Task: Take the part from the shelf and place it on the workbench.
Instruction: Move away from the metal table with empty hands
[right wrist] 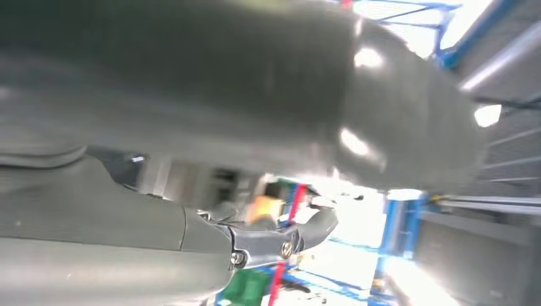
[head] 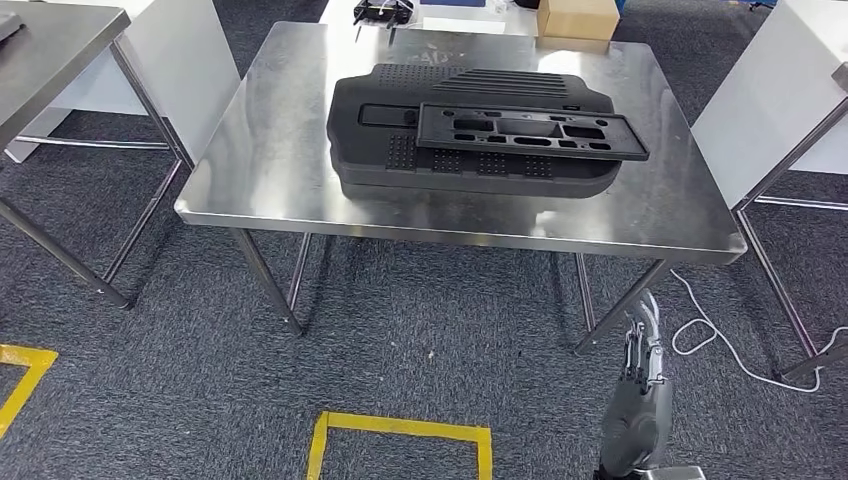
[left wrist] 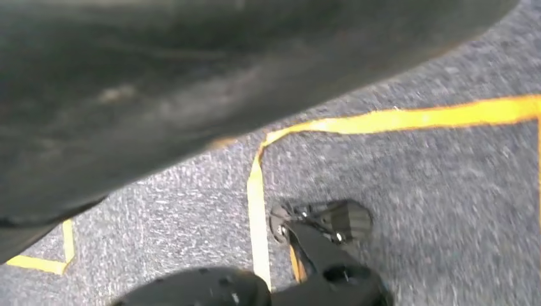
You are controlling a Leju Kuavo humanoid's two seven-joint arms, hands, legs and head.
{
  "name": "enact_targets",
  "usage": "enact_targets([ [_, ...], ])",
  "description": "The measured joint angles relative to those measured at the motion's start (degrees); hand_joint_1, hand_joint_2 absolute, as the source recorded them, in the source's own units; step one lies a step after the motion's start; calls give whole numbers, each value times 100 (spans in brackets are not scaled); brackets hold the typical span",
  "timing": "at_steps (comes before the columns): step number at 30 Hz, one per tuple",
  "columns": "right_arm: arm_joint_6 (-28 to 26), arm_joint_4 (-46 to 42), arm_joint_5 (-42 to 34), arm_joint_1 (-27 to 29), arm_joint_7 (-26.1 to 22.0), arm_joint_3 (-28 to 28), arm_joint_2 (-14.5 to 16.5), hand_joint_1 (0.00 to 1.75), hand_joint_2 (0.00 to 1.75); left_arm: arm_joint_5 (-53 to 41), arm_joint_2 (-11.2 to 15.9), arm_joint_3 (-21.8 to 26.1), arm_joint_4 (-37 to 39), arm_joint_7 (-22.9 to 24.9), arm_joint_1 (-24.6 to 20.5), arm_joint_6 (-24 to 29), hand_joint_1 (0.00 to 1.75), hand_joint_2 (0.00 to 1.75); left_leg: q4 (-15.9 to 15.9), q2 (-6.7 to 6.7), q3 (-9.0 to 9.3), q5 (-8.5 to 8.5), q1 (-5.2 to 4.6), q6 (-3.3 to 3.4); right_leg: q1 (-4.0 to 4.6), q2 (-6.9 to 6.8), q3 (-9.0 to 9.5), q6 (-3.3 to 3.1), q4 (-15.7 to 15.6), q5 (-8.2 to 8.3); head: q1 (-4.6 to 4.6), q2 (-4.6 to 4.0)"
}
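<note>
**Part down on the worktop, hands off it**

Placing step looks finished, or close to it. Flat black plate (head: pixel 530 131), most likely the part in question, lying across the top of a larger black moulding (head: pixel 400 160), both resting near the middle of the steel worktop (head: pixel 260 170). Hard to say for certain which of the two counts as the part; either way, both on the worktop and neither touched by a hand.

Right hand (head: pixel 640 362) held up in front of the worktop's near right corner, well apart from the plate, fingers straight and loosely spread, nothing in them. Left hand (left wrist: pixel 159 83) seen as a dark blurred mass close to its wrist camera, above carpet; cannot tell whether fingers are spread or curled, nor whether anything is held.

Around the scene: yellow tape square (head: pixel 400 432) on the carpet in front of the worktop, a white cable (head: pixel 712 335) trailing on the floor by the right leg, a cardboard box (head: pixel 577 18) beyond the far edge.

Next move, as a judgement: if more parts are due, turn away towards the shelf, with the arms hanging low and clear of the worktop legs and the cable. If not, nothing left but to check that the plate sits flat and steady on the moulding, not hanging off an edge.
</note>
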Motion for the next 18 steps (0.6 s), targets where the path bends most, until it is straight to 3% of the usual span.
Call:
enact_targets([
  [2,-5,107,14,28,0,-93,9,0,0,1,-1,18,0,-1,8,5,0,0,-31,15,-59,77,0,113,-13,17,-111,32,130,-96,7,0],
  [3,-5,140,19,30,0,-123,9,0,0,2,-1,23,-1,-2,7,5,0,0,-43,22,-99,117,8,165,-17,26,-221,20,343,-234,17,0],
  [5,-6,198,35,33,1,-160,14,0,0,2,-1,26,-1,-3,3,6,0,0,-42,30,-200,187,5,213,-29,37,-518,-14,1048,-607,34,0],
  [7,-12,258,87,38,57,-193,19,0,0,2,-3,28,-1,-2,5,5,0,0,-41,36,-305,263,1,214,-33,39,-658,10,1525,-806,34,0],
  [8,-17,294,132,39,118,-222,23,0,0,1,-4,30,-1,-1,6,5,0,0,-40,37,-351,301,2,206,-33,39,-563,46,1450,-784,35,0],
  [10,-21,417,245,33,265,-315,47,0,0,-4,-7,32,-1,1,6,6,0,0,-40,31,-419,376,5,179,-33,38,-53,117,690,-584,37,0],
  [12,17,657,379,6,364,-470,99,0,0,-26,-9,34,-1,5,6,7,0,0,-47,23,-452,446,-4,114,-5,43,338,101,6,-417,26,0],
  [14,116,1001,510,-36,418,-685,175,0,0,-56,-12,35,-1,8,8,9,0,0,-81,24,-454,514,0,28,44,49,372,15,-141,-348,9,0],
  [16,239,1426,637,-114,437,-958,272,0,0,-84,-15,37,-1,8,15,14,0,0,-109,26,-467,565,19,-51,32,48,349,-75,-180,-253,1,0],
  [18,324,1971,820,-263,441,-1275,376,0,0,-121,-15,40,-1,5,22,18,0,0,121,29,-573,343,26,-95,-15,42,320,-165,-231,-139,-9,0],
])
